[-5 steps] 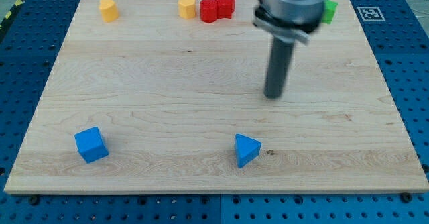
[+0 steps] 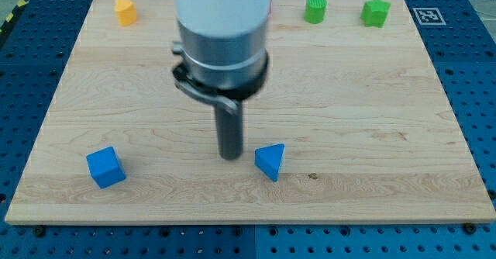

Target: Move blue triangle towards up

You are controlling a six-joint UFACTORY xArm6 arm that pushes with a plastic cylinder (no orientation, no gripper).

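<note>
The blue triangle (image 2: 270, 161) lies on the wooden board (image 2: 372, 112) in the lower middle of the view. My tip (image 2: 230, 156) rests on the board just left of the triangle, a small gap apart. The arm's grey body rises above it and hides the top middle of the board.
A blue cube (image 2: 104, 167) sits at the lower left. A yellow block (image 2: 125, 11) is at the top left. Two green blocks (image 2: 315, 9) (image 2: 376, 12) stand at the top right. A marker tag (image 2: 426, 15) lies off the board's top right corner.
My tip has moved from the upper right down and left to beside the triangle. The triangle has shifted a little left and up and turned. The red and second yellow blocks are now hidden by the arm.
</note>
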